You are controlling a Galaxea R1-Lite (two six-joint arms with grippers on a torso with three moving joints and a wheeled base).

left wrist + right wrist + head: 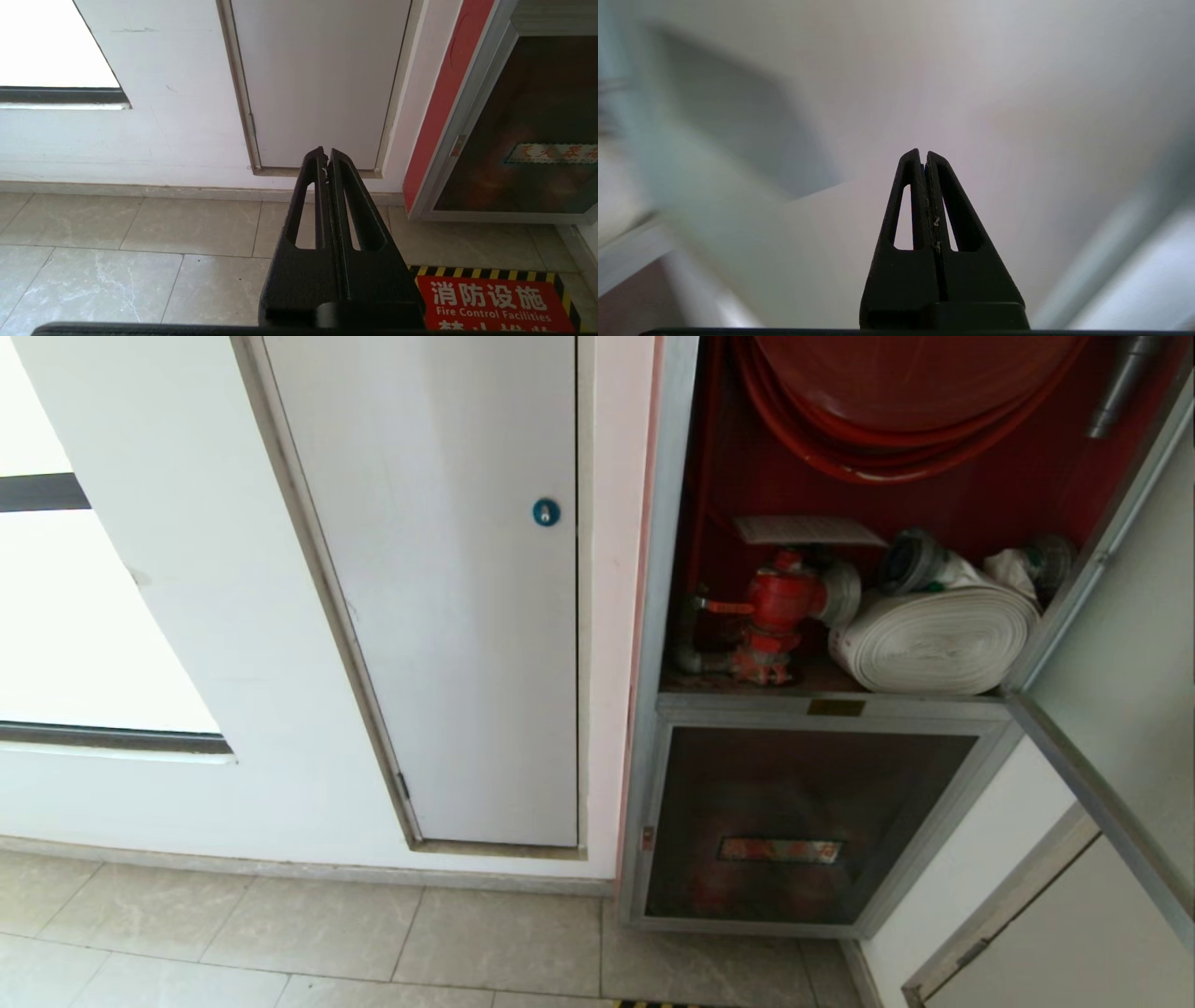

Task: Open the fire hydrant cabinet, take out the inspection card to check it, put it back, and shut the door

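Cabinet: the cabinet (840,569) stands open, so the red inside shows and a gripper can get in.
Door: the door (1120,709) is swung out wide to the right side, out of the way of the opening.
Card: the card (808,530) lies flat, up above the red valve (780,607), at the back of the cabinet. It looks put back in its spot, or not yet taken out; I cannot tell which.
Hose: the white hose (934,639) sits rolled up next to the valve, below the card.
Right gripper: the right gripper (924,161) has its fingers pressed together with nothing between them. It faces a pale, blurry flat thing close in front, maybe the door. It does not show in the head view, so the card's place from it cannot be told.
Left gripper: the left gripper (325,158) is pinched closed and empty too. It is parked low, pointing at the floor and the white panel (322,79), with the cabinet off to its side.
Next: the door may need a push closed, and fingers held together make a good flat pusher.
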